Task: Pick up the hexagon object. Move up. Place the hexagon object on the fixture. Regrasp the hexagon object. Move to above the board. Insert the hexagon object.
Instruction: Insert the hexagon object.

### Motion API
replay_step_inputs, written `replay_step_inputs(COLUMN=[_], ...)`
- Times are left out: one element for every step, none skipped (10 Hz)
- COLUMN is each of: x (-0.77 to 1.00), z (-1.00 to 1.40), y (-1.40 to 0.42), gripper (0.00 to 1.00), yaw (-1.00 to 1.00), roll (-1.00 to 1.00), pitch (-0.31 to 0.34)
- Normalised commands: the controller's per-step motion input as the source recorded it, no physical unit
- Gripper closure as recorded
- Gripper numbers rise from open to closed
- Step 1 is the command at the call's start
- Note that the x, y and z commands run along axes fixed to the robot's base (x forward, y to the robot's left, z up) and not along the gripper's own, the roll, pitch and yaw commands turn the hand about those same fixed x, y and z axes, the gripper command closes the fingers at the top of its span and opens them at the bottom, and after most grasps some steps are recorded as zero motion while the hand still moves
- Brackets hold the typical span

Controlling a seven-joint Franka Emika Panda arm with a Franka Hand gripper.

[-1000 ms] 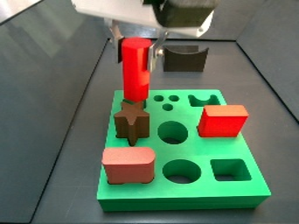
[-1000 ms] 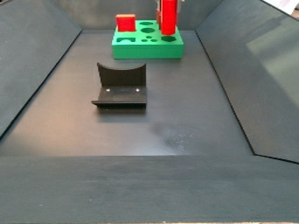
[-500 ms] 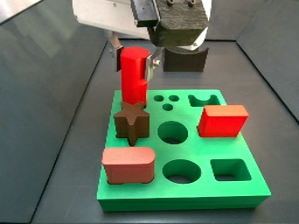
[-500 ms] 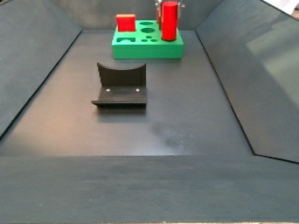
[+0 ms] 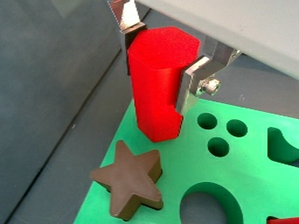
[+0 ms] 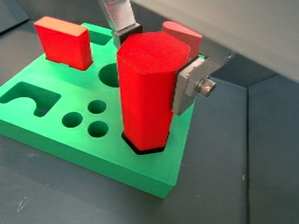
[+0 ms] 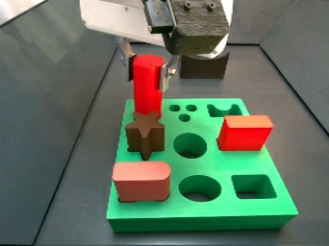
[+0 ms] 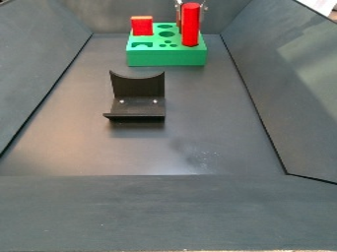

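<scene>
The hexagon object, a bright red prism, stands upright at the far left corner of the green board. In both wrist views its lower end sits in the board's hexagon hole. My gripper is straight above it. The two silver fingers press on opposite sides of its upper end in both wrist views. The hexagon object and the board also show far off in a side view. The dark fixture stands alone on the floor.
A dark brown star block, a salmon-pink rounded block and a red rectangular block sit in the board. Round, square and small holes are open. The fixture shows behind the gripper. Sloped dark walls enclose the floor.
The hexagon object has come down into the board's hole with my gripper still around its top. In the last half second almost nothing has moved.
</scene>
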Motion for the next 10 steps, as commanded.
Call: replay_step_inputs(x=[0.11, 0.03, 0.0, -0.03, 0.0, 0.0, 0.05, 0.0, -0.16, -0.15], z=[-0.24, -0.21, -0.21, -0.18, -0.23, -0.23, -0.46, -0.53, -0.54, -0.55], y=[0.02, 0.03, 0.07, 0.08, 0.05, 0.0, -0.15, -0.19, -0.09, 0.0], gripper=[1.0, 1.0, 1.0, 1.0, 1.0, 1.0, 1.0, 1.0, 1.0, 1.0], yaw=[0.16, 0.12, 0.08, 0.04, 0.03, 0.0, 0.0, -0.03, -0.12, -0.1], roll=[0.05, 0.06, 0.08, 0.07, 0.07, 0.07, 0.1, 0.01, -0.07, -0.07], pitch=[-0.031, 0.0, 0.0, 0.0, 0.0, -0.006, -0.044, -0.21, -0.341, -0.351])
